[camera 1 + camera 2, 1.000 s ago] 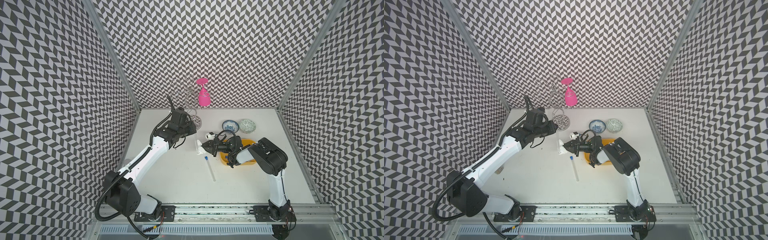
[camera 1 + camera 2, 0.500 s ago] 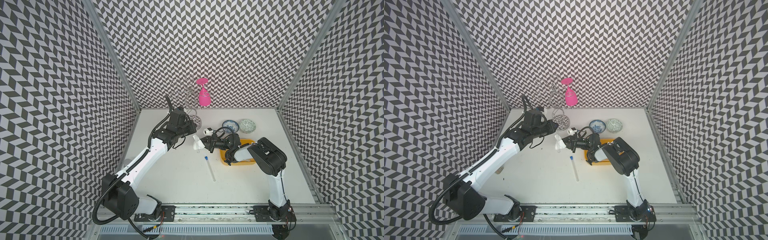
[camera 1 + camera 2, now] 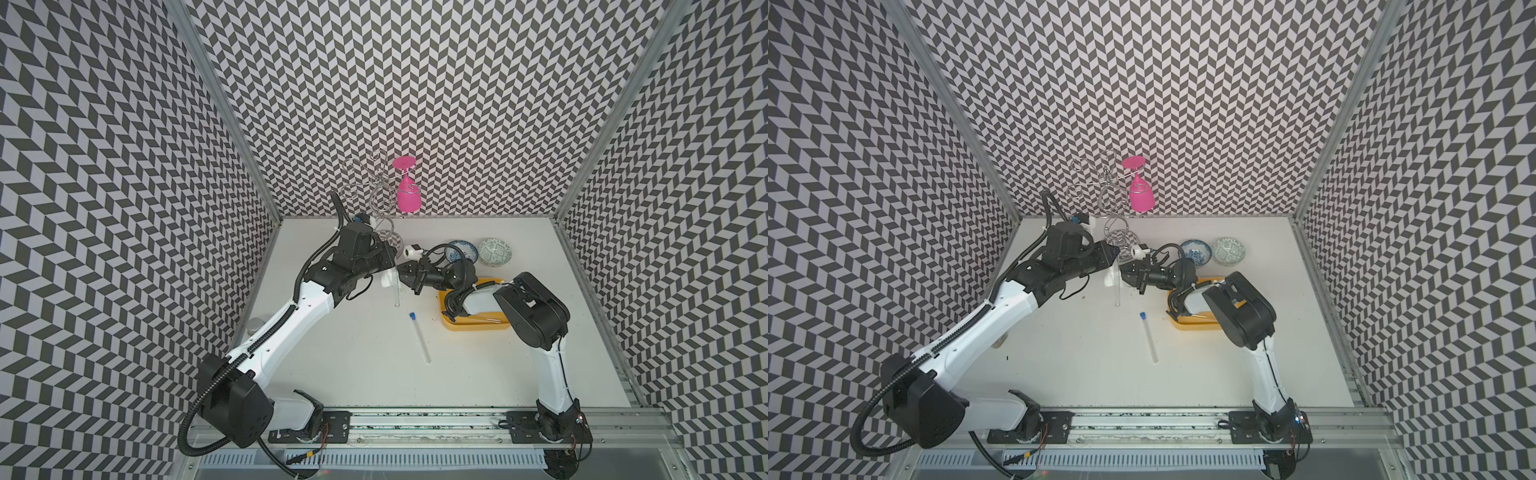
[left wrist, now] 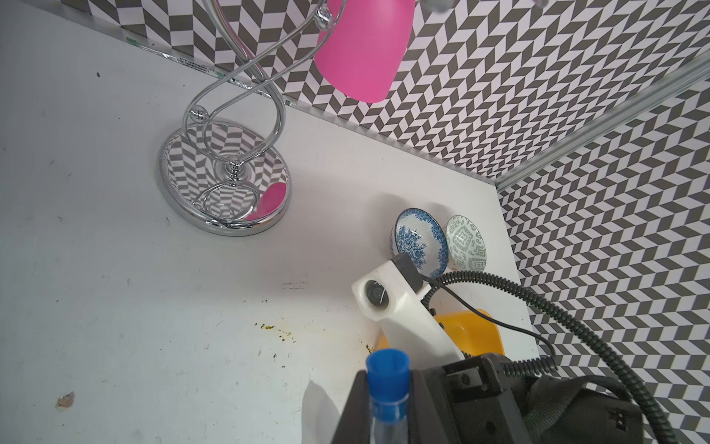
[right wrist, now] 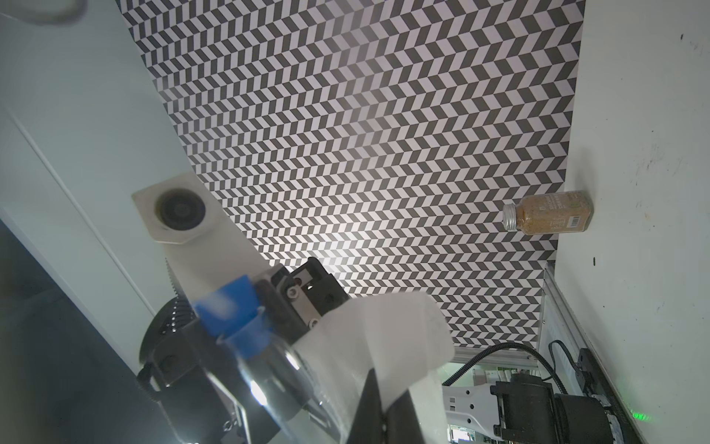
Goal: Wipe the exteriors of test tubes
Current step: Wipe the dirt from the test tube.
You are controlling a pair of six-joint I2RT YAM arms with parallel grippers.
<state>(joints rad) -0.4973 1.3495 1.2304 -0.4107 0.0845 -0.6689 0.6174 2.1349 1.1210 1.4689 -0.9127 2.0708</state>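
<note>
My left gripper (image 3: 390,266) is shut on a clear test tube (image 3: 397,293) just below its blue cap (image 4: 387,369); the tube hangs down over the table's back middle. My right gripper (image 3: 401,275) is shut on a white tissue (image 5: 384,338) that rests against that tube (image 5: 265,369) next to the left fingers (image 4: 353,407). A second test tube (image 3: 419,337) with a blue cap lies flat on the table in front of both grippers, seen in both top views (image 3: 1149,337). A thin clear tube-like thing (image 3: 486,319) lies in the yellow tray.
A yellow tray (image 3: 473,330) sits under the right forearm. Two patterned bowls (image 3: 462,249) (image 3: 494,251) stand behind it. A chrome wire rack (image 3: 384,208) with a pink glass (image 3: 408,195) stands at the back wall. A spice jar (image 5: 549,211) stands by the left wall.
The right gripper has carried the tissue back and left, up along the tube to the left gripper. The left gripper has shifted slightly with the tube still in it.
</note>
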